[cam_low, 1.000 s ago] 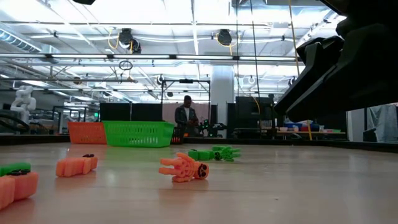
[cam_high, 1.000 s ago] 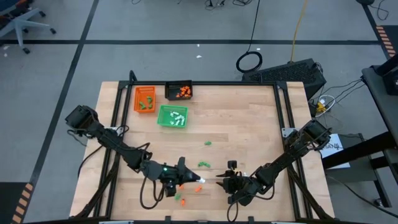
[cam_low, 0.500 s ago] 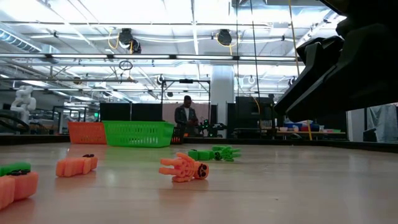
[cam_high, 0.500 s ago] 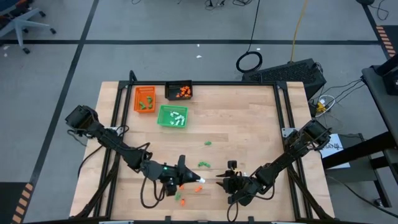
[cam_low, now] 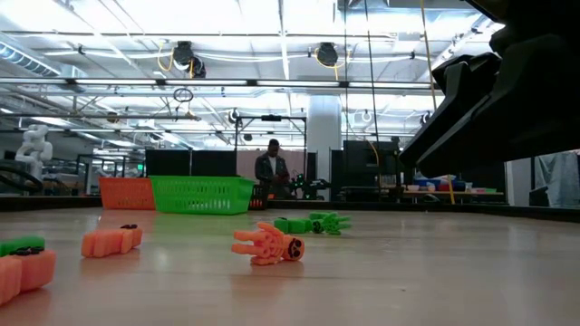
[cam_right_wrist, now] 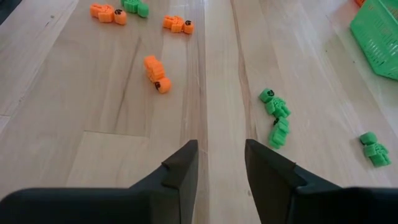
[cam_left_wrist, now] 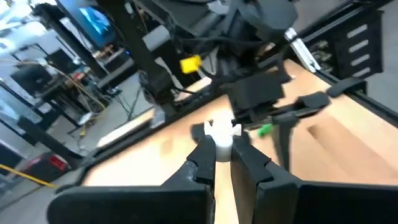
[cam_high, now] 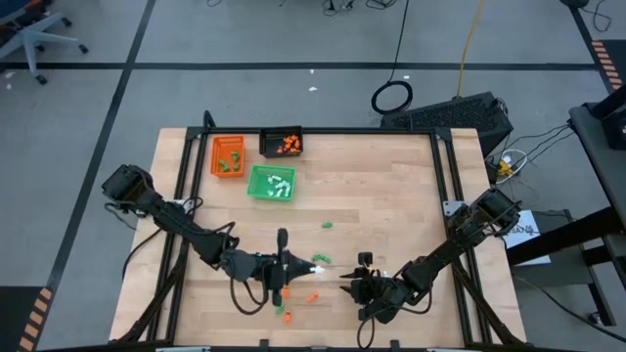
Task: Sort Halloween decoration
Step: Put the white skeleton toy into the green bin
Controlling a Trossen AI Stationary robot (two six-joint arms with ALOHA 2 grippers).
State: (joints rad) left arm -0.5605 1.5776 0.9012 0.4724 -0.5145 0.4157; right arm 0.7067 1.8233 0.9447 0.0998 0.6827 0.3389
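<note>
Your left gripper (cam_left_wrist: 222,151) is pinched shut on a white piece (cam_left_wrist: 221,132), which sticks out lengthwise from the fingertips, its long axis along the fingers. Your right gripper (cam_right_wrist: 221,163) hovers low over the table (cam_right_wrist: 74,155), fingers parted and holding nothing; just ahead of it lie orange pieces (cam_right_wrist: 155,74) and green pieces (cam_right_wrist: 275,117).

In the left wrist view the white piece (cam_left_wrist: 222,133) is partly covered by the left gripper (cam_left_wrist: 224,155) that pinches it, and its form is too blurred to tell. In the low view an orange piece (cam_low: 20,272) is cut off by the picture's edge, left of the orange figure (cam_low: 268,244). In the high view the contents of the black tray (cam_high: 281,144) are too small to make out.
</note>
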